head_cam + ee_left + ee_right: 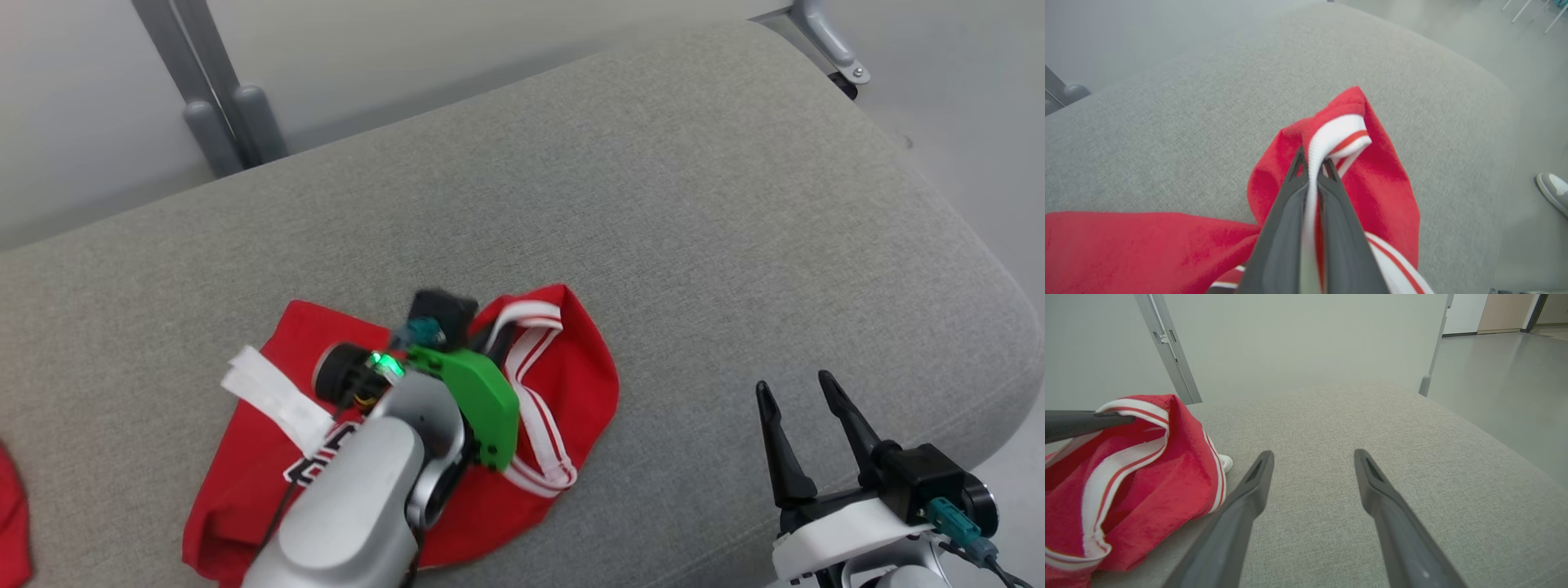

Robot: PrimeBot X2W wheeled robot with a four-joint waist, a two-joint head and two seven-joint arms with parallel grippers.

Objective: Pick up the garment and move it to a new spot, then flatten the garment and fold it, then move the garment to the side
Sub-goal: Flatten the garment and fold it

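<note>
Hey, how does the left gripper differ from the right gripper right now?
The left gripper is shut; the right gripper is open. The left gripper pinches the garment's white trim; the right gripper holds nothing. The left gripper is at the garment; the right gripper is beside it, over bare cushion. Both are dark, long and two-fingered.

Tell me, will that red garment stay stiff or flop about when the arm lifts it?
Probably floppy: the red garment lies crumpled in soft folds on the grey cushion. Likely light: the left gripper, shut on its striped trim, holds a corner up. It may not slip easily, as the fabric looks fuzzy.
</note>
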